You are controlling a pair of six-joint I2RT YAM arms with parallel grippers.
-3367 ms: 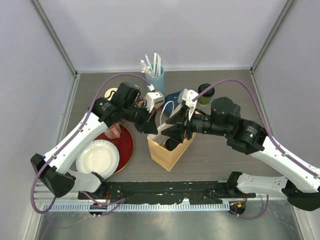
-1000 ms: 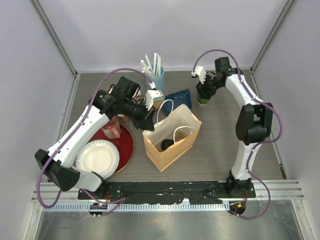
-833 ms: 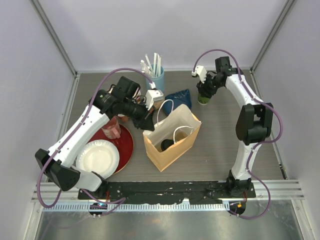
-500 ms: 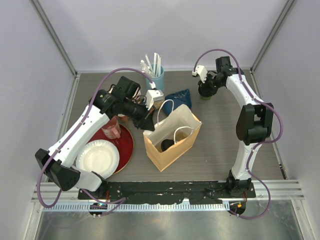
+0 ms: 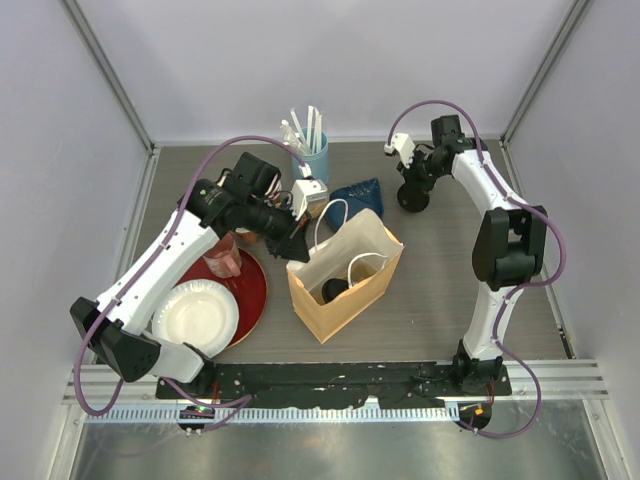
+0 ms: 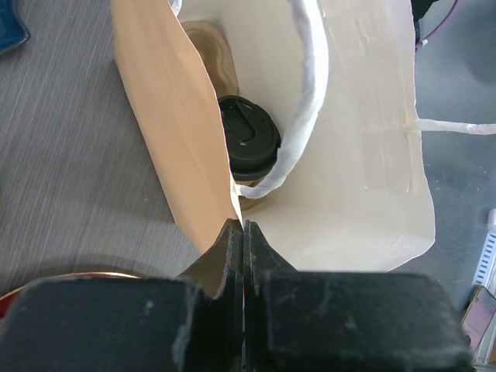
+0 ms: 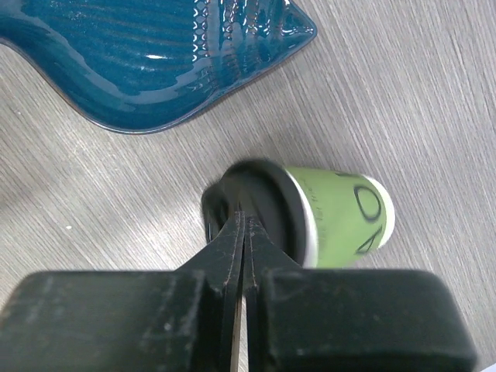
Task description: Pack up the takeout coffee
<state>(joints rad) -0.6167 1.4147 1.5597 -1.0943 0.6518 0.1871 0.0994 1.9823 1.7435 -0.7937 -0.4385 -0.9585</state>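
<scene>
The green-sided takeout coffee [image 7: 341, 213] is tipped over on the table. Its black lid [image 7: 267, 205] is blurred and faces my right gripper [image 7: 242, 218]. That gripper is shut, its tips are against the lid, and nothing shows between them. From above, the cup [image 5: 413, 197] is a dark disc just below the right gripper [image 5: 415, 180]. The brown takeout coffee [image 6: 248, 143] stands inside the open paper bag [image 5: 372, 262]. My left gripper [image 6: 242, 226] is shut on the bag's rim [image 6: 203, 178] and holds it open.
A blue fish-shaped dish [image 7: 155, 62] lies just left of the green cup. At the back stands a blue holder with straws [image 5: 312, 152]. A red plate [image 5: 255, 290], a white paper plate [image 5: 195, 315] and a pink mug [image 5: 228, 255] sit at the left.
My right gripper has closed from half open. The green cup has slipped out from under it towards the near right and tipped. The left arm and the bag have not moved.
</scene>
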